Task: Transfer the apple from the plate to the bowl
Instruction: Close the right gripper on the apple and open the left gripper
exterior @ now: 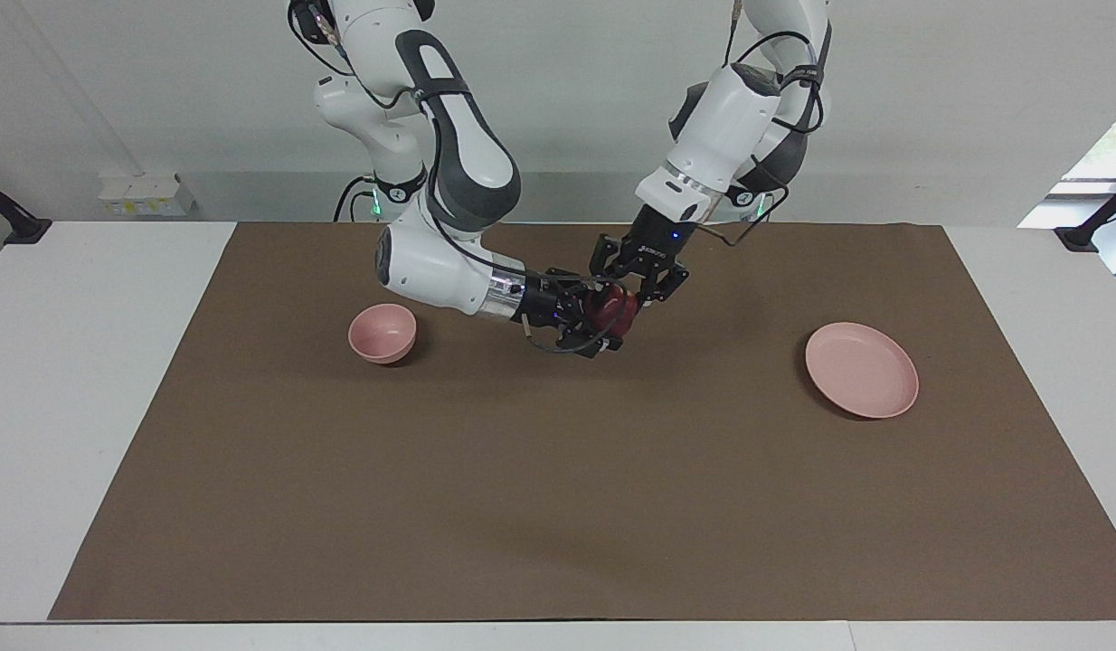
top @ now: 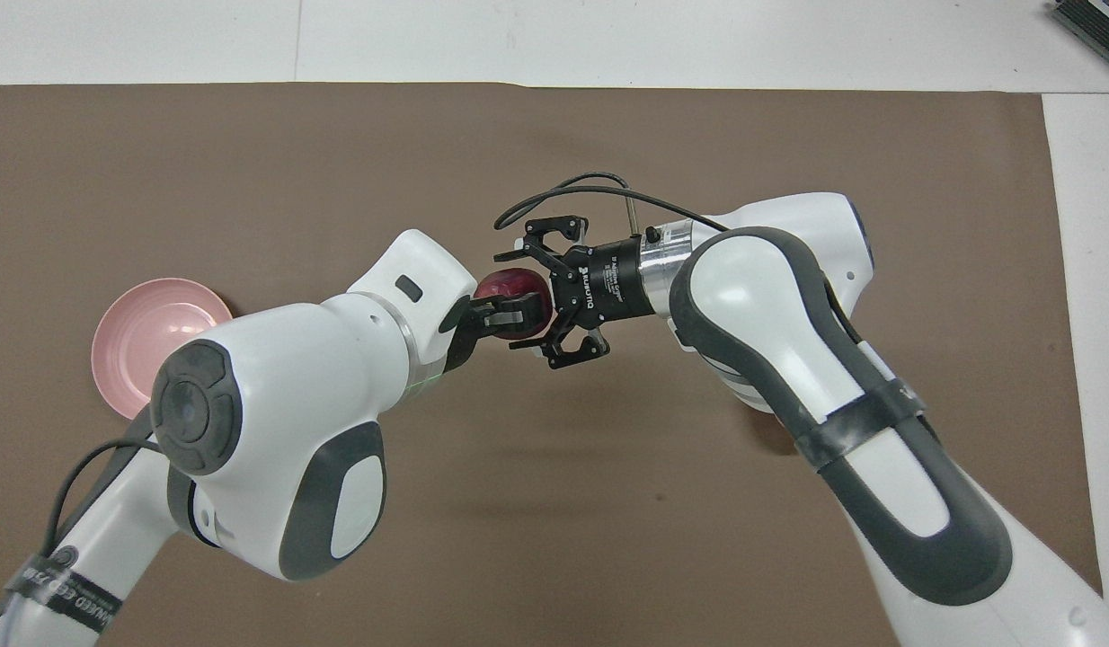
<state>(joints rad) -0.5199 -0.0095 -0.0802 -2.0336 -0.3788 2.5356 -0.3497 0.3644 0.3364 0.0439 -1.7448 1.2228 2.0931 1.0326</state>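
Note:
The dark red apple [exterior: 612, 309] hangs in the air over the middle of the brown mat, between both grippers. My left gripper [exterior: 623, 303] comes down on it from above and is shut on it; in the overhead view the left gripper [top: 505, 307] has a fingertip lying against the apple [top: 510, 286]. My right gripper [exterior: 606, 318] reaches in level from the bowl's side, its tip at the apple, as the overhead view [top: 529, 292] also shows. The pink plate [exterior: 861, 369] [top: 141, 341] lies bare toward the left arm's end. The pink bowl [exterior: 383, 333] stands toward the right arm's end, hidden under the right arm in the overhead view.
A brown mat [exterior: 558, 506] covers most of the white table [exterior: 88, 380]. A loose black cable [top: 572, 187] loops off the right wrist. Both arms lean in over the mat's middle part nearest the robots.

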